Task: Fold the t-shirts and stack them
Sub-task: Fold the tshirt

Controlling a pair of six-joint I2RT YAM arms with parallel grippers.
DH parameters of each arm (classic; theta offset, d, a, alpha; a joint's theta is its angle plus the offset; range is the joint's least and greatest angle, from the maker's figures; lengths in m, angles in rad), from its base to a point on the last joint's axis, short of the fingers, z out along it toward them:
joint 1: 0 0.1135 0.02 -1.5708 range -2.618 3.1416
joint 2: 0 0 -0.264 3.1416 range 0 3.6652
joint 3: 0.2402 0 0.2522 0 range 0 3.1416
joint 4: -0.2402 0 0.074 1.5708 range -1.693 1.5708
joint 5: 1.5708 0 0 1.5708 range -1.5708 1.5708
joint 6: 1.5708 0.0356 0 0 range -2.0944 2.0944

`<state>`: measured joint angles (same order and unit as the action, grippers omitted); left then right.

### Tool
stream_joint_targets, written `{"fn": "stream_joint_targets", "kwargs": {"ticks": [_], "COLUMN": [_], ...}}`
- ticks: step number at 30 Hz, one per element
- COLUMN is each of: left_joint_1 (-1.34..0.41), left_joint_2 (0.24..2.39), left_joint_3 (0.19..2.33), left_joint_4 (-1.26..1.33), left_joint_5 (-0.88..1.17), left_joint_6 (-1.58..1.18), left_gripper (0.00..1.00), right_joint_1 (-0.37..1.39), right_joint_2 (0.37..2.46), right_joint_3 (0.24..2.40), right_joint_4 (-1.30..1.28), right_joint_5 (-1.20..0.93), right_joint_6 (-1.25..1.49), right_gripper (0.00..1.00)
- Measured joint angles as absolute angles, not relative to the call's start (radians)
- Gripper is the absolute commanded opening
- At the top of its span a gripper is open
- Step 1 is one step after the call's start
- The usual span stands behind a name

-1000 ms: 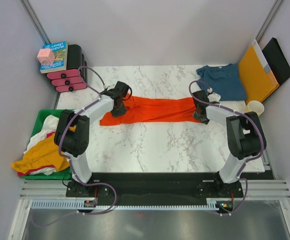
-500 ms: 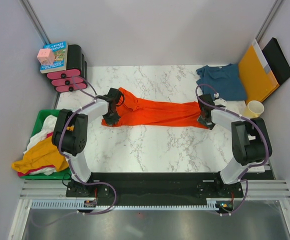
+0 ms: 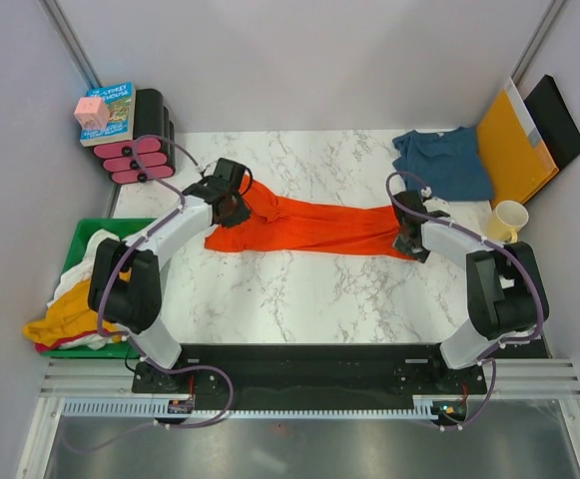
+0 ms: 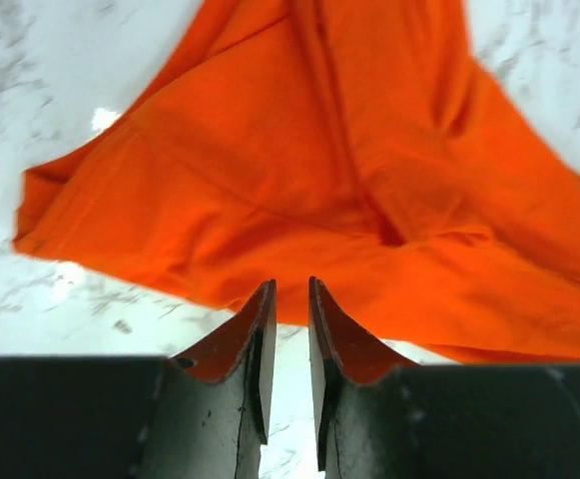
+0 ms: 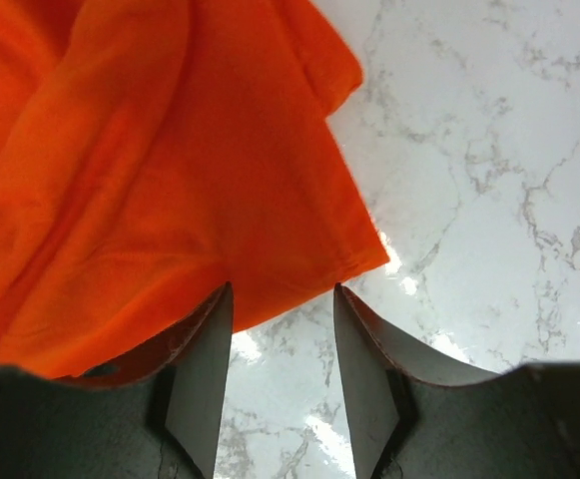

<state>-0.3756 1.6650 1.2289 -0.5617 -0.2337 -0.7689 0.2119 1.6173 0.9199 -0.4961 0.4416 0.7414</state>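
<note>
The orange-red t-shirt [image 3: 309,225] lies in a long crumpled band across the middle of the marble table. My left gripper [image 3: 228,208] hovers over its left end; in the left wrist view its jaws [image 4: 290,289] stand a narrow gap apart with only bare marble between them, the cloth [image 4: 319,180] just ahead. My right gripper [image 3: 406,242] is at the shirt's right end, open and empty, with the hem corner [image 5: 150,170] just beyond its fingertips [image 5: 282,294]. The teal-blue t-shirt [image 3: 444,162] lies folded at the back right.
An orange-yellow envelope [image 3: 509,145] and a black folder [image 3: 557,120] lean at the back right, with a mug [image 3: 509,216] beside them. A green bin [image 3: 82,232] of yellow and white garments [image 3: 75,314] hangs off the left. A book [image 3: 113,108], a pink cube and black-pink holders [image 3: 140,150] stand back left.
The right end of the orange-red shirt moved a little toward the near edge. The shirt's left end folded over. The right gripper now stands open off the hem, and the left jaws hold no cloth.
</note>
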Motion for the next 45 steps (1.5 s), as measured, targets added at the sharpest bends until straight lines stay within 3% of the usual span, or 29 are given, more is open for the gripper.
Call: {"fn": "stream_joint_targets", "kwargs": {"ticks": [6, 20, 36, 40, 45], "left_joint_1": [-0.393, -0.374, -0.209, -0.215, -0.257], "left_joint_2": [1.781, 1.976, 1.887, 1.884, 1.824], "left_joint_3": [1.311, 1.365, 1.238, 1.237, 1.237], "left_joint_4": [-0.515, -0.514, -0.499, -0.5, -0.506], "left_joint_5": [-0.177, -0.131, -0.102, -0.102, -0.114], "left_joint_6": [-0.769, -0.77, -0.796, -0.795, -0.771], "left_gripper": [0.23, 0.21, 0.21, 0.35, 0.38], "right_joint_1": [0.278, 0.323, 0.307, 0.306, 0.324], "right_joint_2": [1.613, 1.738, 1.658, 1.64, 1.611], "right_joint_3": [0.949, 1.01, 0.9, 0.894, 0.935], "right_joint_4": [-0.492, -0.421, -0.343, -0.356, -0.421], "right_joint_5": [0.43, 0.428, 0.399, 0.388, 0.363], "right_joint_6": [0.732, 0.747, 0.809, 0.792, 0.72], "right_gripper": [0.41, 0.39, 0.46, 0.59, 0.64]}}
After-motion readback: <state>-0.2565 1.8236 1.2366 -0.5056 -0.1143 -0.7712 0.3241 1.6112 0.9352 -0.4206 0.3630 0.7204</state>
